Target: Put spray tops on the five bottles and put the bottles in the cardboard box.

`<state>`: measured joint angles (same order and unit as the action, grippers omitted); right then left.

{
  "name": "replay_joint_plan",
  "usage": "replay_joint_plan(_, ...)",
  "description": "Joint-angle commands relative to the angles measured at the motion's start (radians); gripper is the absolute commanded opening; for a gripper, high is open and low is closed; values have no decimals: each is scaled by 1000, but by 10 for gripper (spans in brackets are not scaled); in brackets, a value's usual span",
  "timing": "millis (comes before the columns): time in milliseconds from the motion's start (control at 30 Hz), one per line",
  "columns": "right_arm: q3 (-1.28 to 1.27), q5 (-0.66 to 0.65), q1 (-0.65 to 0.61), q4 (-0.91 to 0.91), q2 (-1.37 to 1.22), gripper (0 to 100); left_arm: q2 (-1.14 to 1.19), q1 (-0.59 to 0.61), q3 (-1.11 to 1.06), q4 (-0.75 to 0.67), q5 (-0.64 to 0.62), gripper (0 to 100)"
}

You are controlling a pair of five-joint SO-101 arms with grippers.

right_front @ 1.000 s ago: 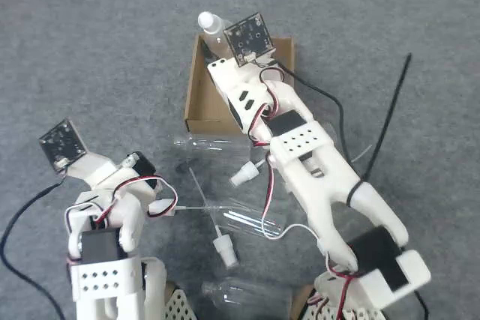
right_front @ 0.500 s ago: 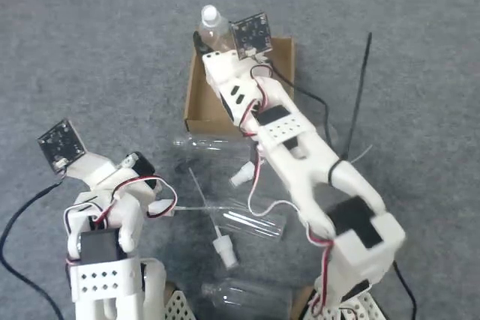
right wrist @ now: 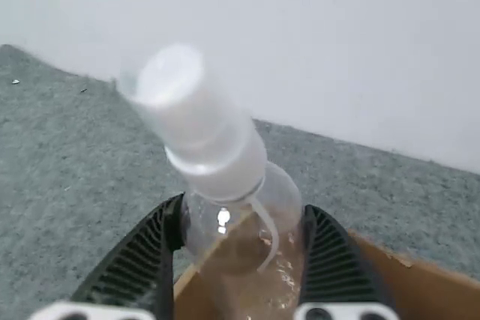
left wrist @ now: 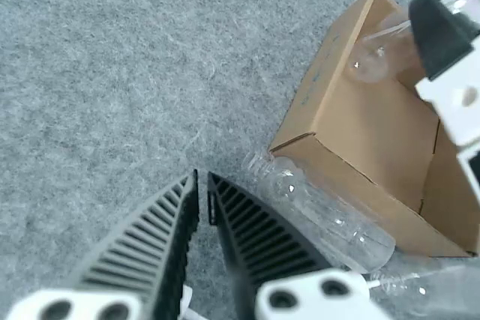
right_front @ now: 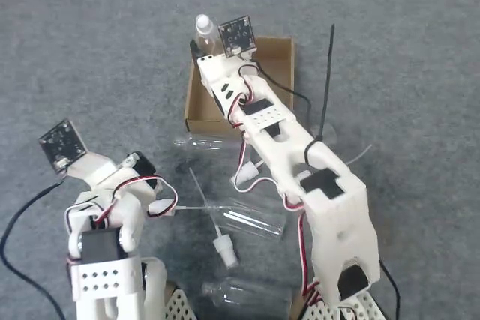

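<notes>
My right gripper [right_front: 201, 50] is shut on a clear bottle [right_front: 204, 31] with a white spray top, held upright above the far left corner of the cardboard box [right_front: 279, 58]. In the right wrist view the bottle [right wrist: 217, 162] stands between the black fingers [right wrist: 142, 260], over the box's edge [right wrist: 420, 282]. My left gripper [right_front: 139, 163] is shut on nothing, low over the carpet left of the box; its fingers [left wrist: 169, 237] point toward the box [left wrist: 360, 125]. Four uncapped bottles [right_front: 206, 144] [right_front: 251, 219] [right_front: 244, 297] lie on the carpet, with several loose spray tops [right_front: 225, 249] [right_front: 244, 176] among them.
The right arm's white body [right_front: 300, 162] stretches across the carpet over the lying bottles. A black cable [right_front: 326, 80] sticks up right of the box. Open grey carpet lies to the far left and far right. A white wall rises behind the box.
The right arm has swung leftward and stretched farther over the box, keeping the bottle in its gripper near the far left corner. The left arm has not moved.
</notes>
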<state>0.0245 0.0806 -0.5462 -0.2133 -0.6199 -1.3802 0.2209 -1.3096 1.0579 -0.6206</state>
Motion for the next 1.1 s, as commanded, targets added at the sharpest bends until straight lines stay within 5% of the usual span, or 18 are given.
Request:
replay_joint_plan(0, 124, 12, 7, -21, -22, 64, -15, 5, 10, -2, 12, 12)
replay_joint_plan(667, 252, 83, 13, -18, -186, 65, -15, 0, 8, -2, 12, 12)
replay_joint_plan(1067, 299, 91, 10, 105, -185, 217, -15, 0, -39, -84, 12, 12)
